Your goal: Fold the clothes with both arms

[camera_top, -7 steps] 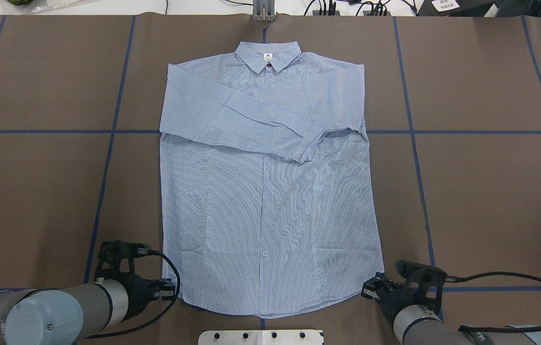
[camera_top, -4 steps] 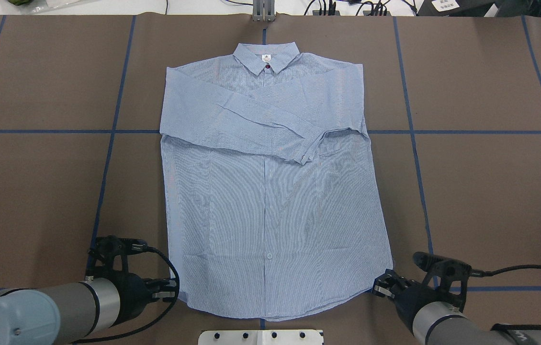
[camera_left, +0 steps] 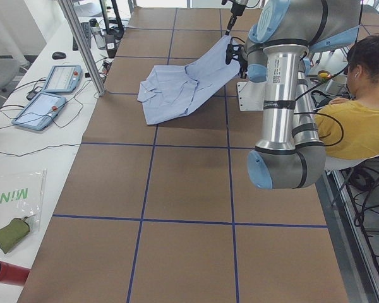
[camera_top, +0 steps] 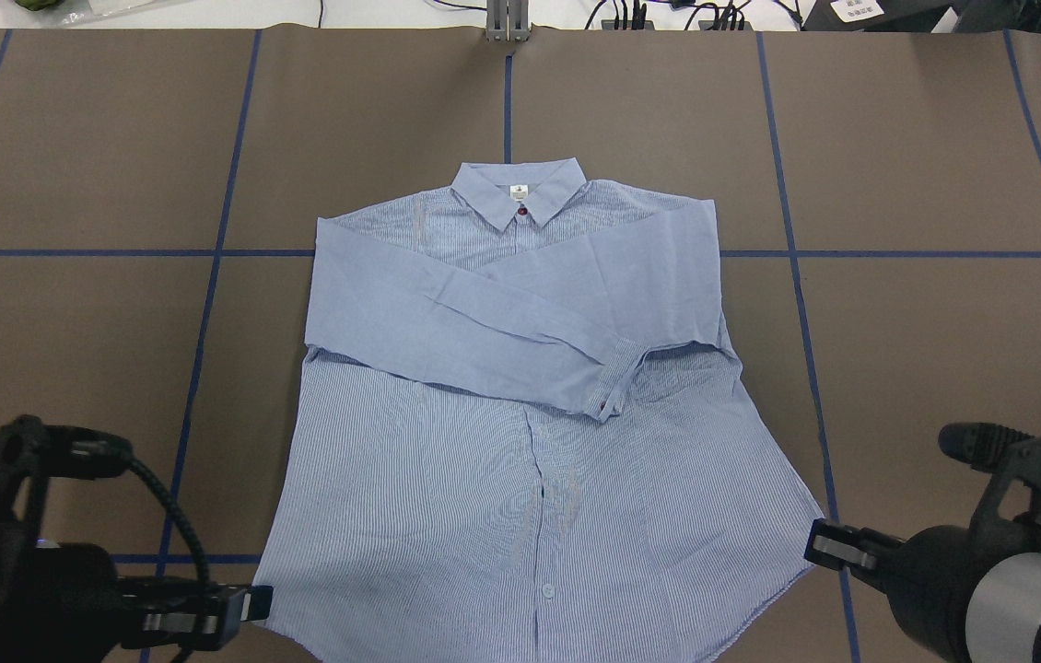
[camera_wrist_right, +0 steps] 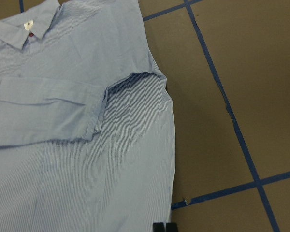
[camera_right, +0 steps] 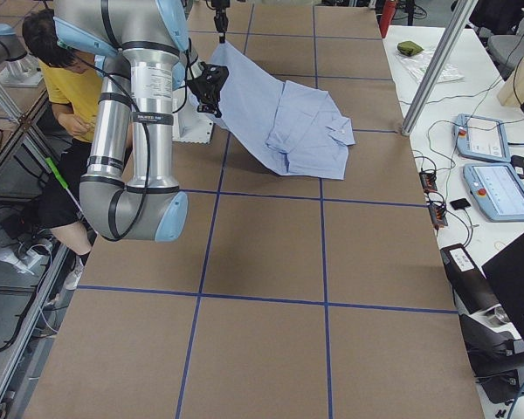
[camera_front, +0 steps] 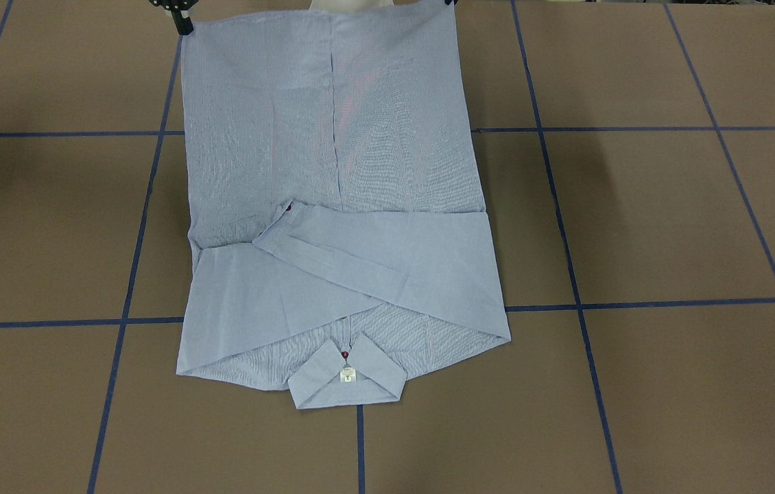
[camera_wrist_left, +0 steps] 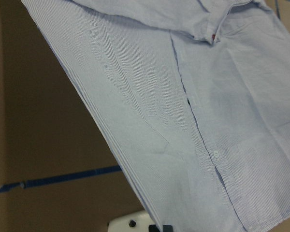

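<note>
the left arm (camera_left: 279, 82) looms up close, behind it the blue shirt (camera_left: 183, 85) slopes from its raised hem down to the collar end lying on the brown table (camera_left: 189, 183), person in yellow (camera_left: 357, 123) at right

Overhead, the shirt (camera_top: 520, 414) runs off the bottom edge.

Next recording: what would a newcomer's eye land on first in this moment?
The light blue striped shirt mid-table, sleeves crossed over its chest. The left gripper and right gripper each pinch a hem corner and hold that end up off the brown table, while the collar end lies flat.
</note>
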Robot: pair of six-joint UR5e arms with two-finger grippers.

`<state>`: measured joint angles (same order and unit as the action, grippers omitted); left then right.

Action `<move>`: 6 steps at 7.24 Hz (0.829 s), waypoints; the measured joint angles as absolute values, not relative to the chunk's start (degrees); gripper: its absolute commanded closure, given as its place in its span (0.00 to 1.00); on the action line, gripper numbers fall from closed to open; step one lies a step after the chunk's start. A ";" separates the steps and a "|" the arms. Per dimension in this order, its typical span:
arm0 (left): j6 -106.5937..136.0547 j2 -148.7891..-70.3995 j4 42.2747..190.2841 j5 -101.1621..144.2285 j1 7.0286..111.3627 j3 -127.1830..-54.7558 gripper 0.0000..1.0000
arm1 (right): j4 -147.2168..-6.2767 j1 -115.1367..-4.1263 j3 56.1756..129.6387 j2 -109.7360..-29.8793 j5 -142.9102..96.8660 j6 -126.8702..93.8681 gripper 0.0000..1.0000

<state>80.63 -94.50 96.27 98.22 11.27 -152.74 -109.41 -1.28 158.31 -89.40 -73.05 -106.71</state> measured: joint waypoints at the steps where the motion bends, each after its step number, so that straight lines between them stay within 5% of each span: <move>1: 79.83 -97.53 92.42 101.04 14.47 -153.03 1.00 | -110.58 -4.16 158.20 -87.45 -74.67 -105.72 1.00; 6: 70.13 -110.48 89.92 97.73 29.85 -132.47 1.00 | -112.51 -23.57 142.08 -71.65 -77.40 -94.56 1.00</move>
<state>70.13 -110.48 89.92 97.73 29.85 -132.47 -112.51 -23.57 142.08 -71.65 -77.40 -94.56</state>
